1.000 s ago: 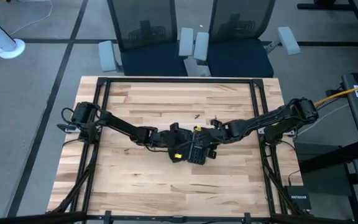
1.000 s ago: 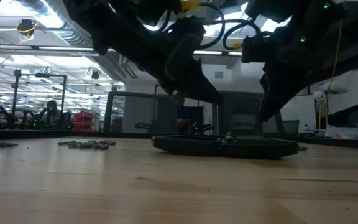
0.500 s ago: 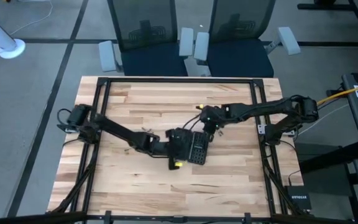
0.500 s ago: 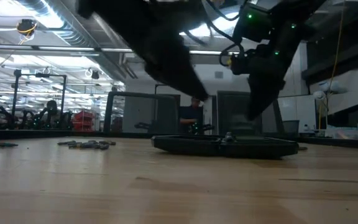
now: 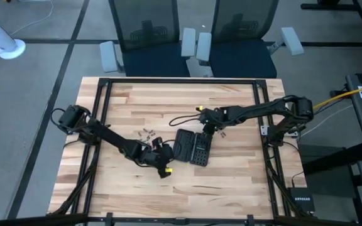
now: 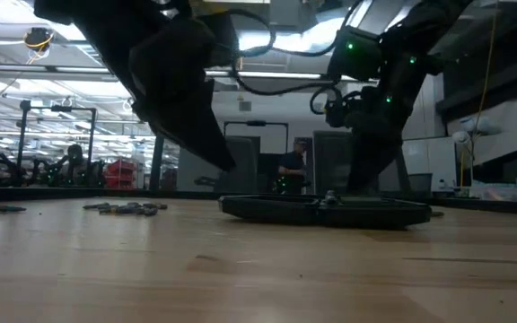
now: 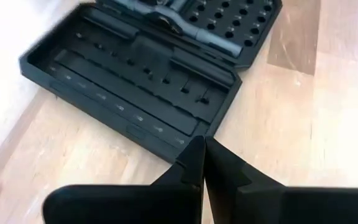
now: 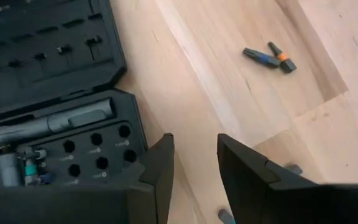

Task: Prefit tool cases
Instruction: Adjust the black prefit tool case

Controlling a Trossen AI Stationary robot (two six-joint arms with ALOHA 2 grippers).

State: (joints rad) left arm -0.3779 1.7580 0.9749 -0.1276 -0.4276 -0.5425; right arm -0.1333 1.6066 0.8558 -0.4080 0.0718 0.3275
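Near the table's middle the tool case is being left lying flat and open, its two halves side by side, while the left gripper, fingers pressed together, and the right gripper, fingers spread apart, are being held just beside it.

Overhead view evenly lit, shadows faint. Low view backlit: ceiling lights glare, arms silhouetted, foreground table soft. Left wrist view washed out and smeared at one corner; right wrist view sharp, fingers blurred.
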